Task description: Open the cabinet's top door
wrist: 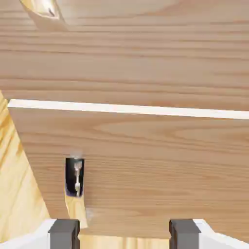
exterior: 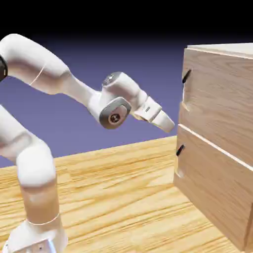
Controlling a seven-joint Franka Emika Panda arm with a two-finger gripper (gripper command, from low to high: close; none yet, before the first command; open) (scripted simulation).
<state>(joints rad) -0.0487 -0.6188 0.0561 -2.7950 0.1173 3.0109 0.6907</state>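
White jointed robot arm point(exterior: 79, 89), elbow high, wrist bent, its hand aimed down and rightward at the large boxy light-oak cabinet point(exterior: 217, 94). Cabinet stands on the yellow woodgrain tabletop point(exterior: 113, 188), at the exterior view's right. Upper light-oak rectangular panel, the top door point(exterior: 222, 89), sits above a like lower panel point(exterior: 212, 173); door looks shut, a pale seam between the two.

Small dark curved handle of the top door point(exterior: 186, 75) near its edge on the arm's side. Lower dark handle point(exterior: 180, 150) placed likewise. Handles at that edge suggest the swing starts there, hinge probably on the far side; a judgement only.

Grey-tipped fingers point(wrist: 124, 234): wide apart, nothing between them in the hand view. Spread suits a reach around a handle. In the exterior view they end just beside the cabinet's front, below the upper handle and above the lower one.

Hand camera faces mostly the lower panel, seam across the middle; pale patch in the top left corner is likely part of the upper handle, though too cropped to be sure.

Step in hand: approach, door unopened. Next, I judge: raise the hand and line up with the upper handle, then grip or hook it. Risk: the tilted aim favours the wrong door.
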